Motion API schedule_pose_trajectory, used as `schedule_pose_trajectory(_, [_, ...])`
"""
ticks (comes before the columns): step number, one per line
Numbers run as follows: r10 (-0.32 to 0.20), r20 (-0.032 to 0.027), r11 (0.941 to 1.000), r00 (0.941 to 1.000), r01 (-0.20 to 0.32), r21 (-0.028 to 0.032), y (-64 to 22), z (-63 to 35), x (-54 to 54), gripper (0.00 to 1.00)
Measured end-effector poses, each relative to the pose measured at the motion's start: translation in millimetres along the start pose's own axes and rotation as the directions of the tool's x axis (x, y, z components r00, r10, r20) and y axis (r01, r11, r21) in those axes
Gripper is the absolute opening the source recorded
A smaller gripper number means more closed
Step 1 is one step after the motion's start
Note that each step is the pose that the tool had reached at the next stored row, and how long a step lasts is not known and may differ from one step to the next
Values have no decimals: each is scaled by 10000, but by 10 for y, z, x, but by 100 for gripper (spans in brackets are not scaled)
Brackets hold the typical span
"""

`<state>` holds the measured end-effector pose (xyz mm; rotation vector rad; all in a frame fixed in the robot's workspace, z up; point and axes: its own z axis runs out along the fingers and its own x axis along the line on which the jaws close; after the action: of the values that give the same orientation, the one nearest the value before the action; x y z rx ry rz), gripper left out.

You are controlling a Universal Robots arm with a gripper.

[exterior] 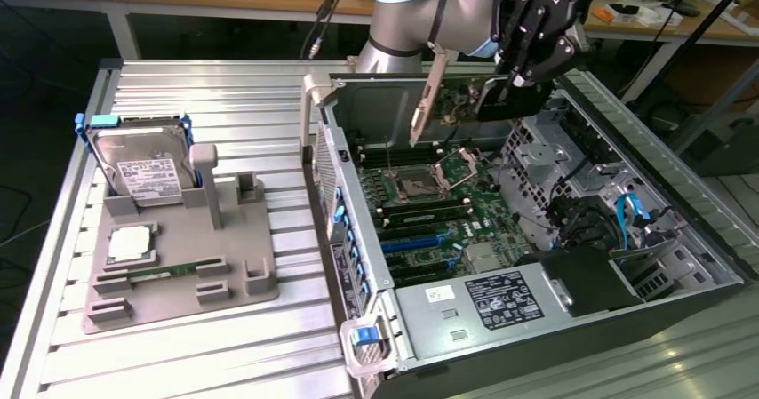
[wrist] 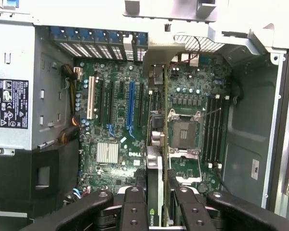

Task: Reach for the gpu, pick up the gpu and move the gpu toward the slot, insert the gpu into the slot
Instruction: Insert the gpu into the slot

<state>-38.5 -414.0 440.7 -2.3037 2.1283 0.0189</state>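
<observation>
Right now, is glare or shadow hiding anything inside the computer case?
Exterior view: light glares off the ribbed table, the motherboard is evenly lit. Wrist view: the case rim is washed out white, the dark area beside the label is a black plastic cover, not shadow, the blue slot is well lit.

The arm (exterior: 397,48) is showing silver-grey tubular links and a pale blue joint cap. The gripper (exterior: 513,83) is carrying a black housing with white lettering, and its black fingers (wrist: 134,211) are presenting round screw holes along their links.
</observation>
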Motion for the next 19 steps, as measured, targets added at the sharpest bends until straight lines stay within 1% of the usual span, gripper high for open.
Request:
schedule_pose_trajectory(9, [20,-1,10000,10000,-20,2,-1,163,6,27])
schedule_pose_trajectory(15, [380,1,9993,9993,-380,8,-1,217,6,27])
schedule_pose_trajectory(19, [524,3,9986,9986,-524,11,7,259,9,27])
